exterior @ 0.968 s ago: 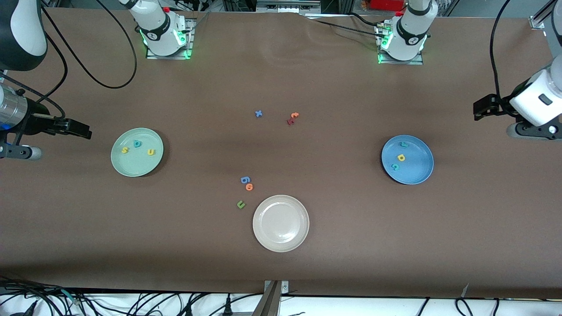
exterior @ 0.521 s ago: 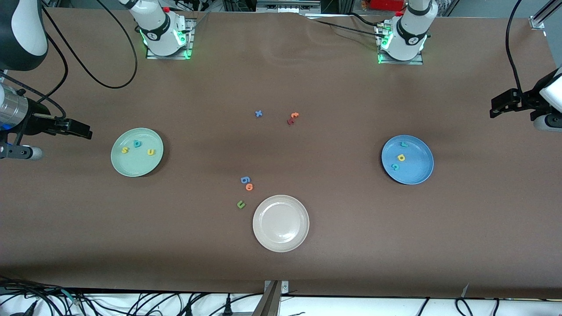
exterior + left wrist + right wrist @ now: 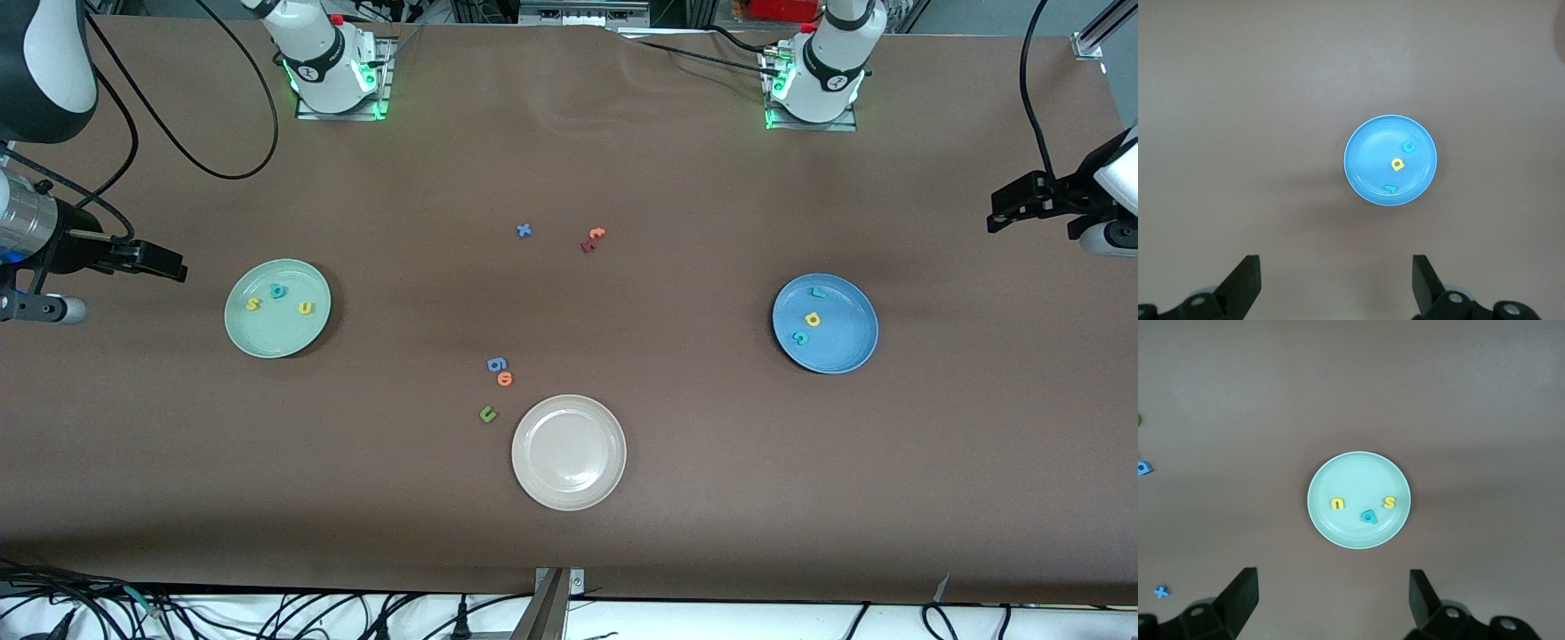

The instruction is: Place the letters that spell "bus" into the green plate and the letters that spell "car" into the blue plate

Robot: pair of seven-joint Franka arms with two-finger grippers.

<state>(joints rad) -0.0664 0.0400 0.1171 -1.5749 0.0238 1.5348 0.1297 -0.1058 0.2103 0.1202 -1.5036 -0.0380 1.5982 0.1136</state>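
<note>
The round, shallow green plate [image 3: 277,308] holds the foam letters "b" [image 3: 278,291], "u" [image 3: 306,308] and "s" [image 3: 253,305]. The right gripper [image 3: 1331,603], jaws spread and empty, hangs high above it. The matching blue plate [image 3: 825,323] holds "c" [image 3: 800,338], "a" [image 3: 812,318] and "r" [image 3: 817,292]; the left gripper [image 3: 1336,287] hangs above, also wide and empty.

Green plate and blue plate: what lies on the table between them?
In the front view, between the green plate and the blue plate lie only brown tabletop and loose letters: a blue x, a blue g, a red letter, two orange letters and a green u.
</note>
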